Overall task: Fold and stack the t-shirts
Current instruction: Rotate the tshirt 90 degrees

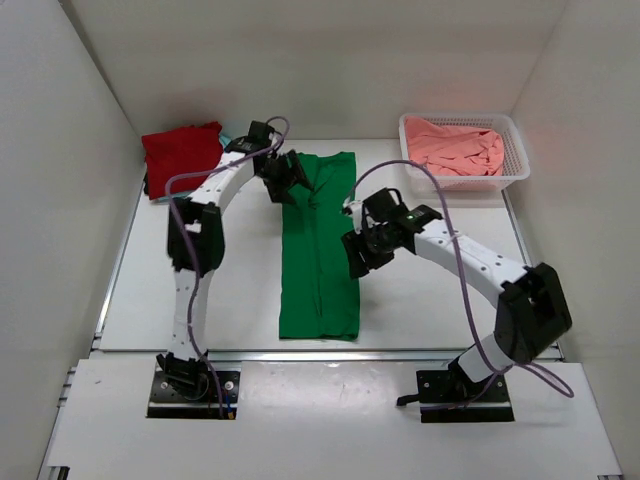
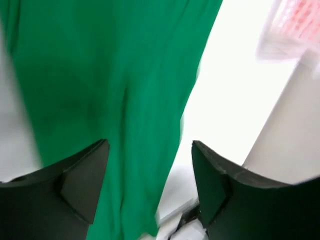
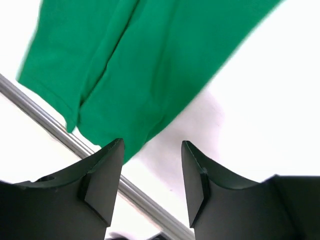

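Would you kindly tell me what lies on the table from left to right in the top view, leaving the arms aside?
First the red shirt, then the green shirt, then the white basket holding the pink shirt.

Top cam high overhead; wrist cams close, all share green t-shirt (image 1: 318, 285).

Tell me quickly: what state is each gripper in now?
Left gripper: open, holding nothing, over the bright green cloth t-shirt.
Right gripper: open, holding nothing.
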